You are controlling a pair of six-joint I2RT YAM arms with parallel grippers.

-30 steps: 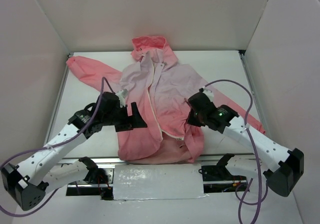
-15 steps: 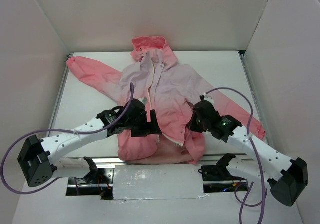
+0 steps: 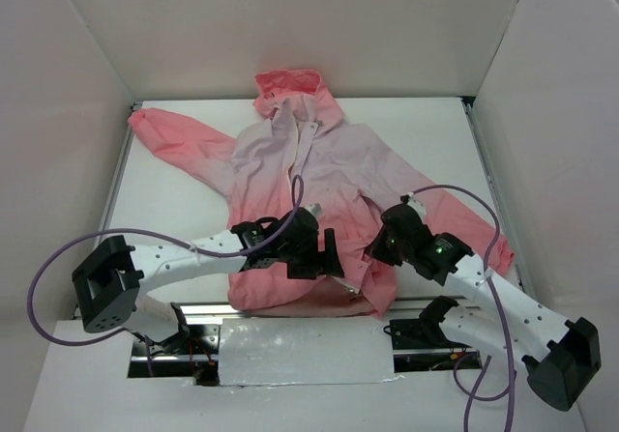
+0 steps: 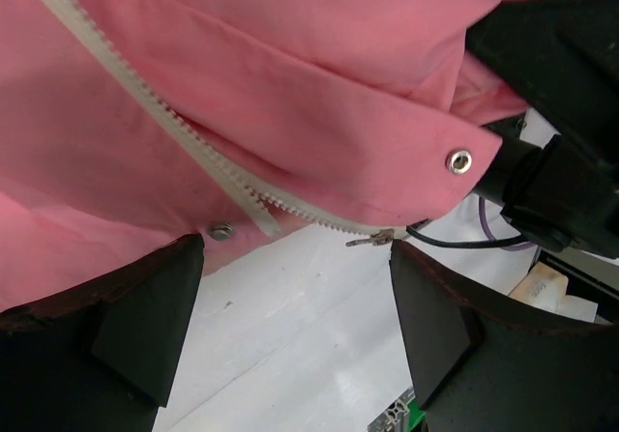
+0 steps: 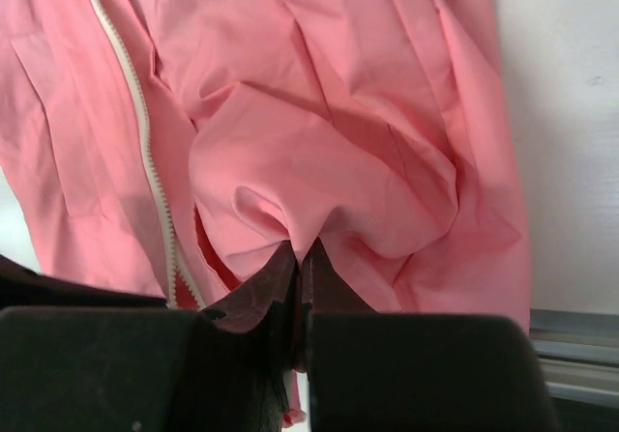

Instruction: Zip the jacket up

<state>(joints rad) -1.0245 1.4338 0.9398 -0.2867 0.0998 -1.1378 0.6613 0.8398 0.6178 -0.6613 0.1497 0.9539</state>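
Along the hem of the thin pink hooded jacket [image 3: 329, 171], right gripper [image 5: 302, 253] pinches cloth; left gripper [image 4: 295, 268] gapes, needing the apparent zipper pull [image 4: 372, 241].

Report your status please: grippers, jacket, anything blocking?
Left gripper open, hovering over the zipper end at the hem. Right gripper shut on jacket fabric. Jacket front unzipped at the bottom. Nothing blocking seen.

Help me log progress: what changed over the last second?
The left gripper, open, swung right across the jacket's lower front to the zipper's bottom end. The right gripper, shut on hem fabric, drew it slightly toward the near edge. The hood and sleeves stayed put.
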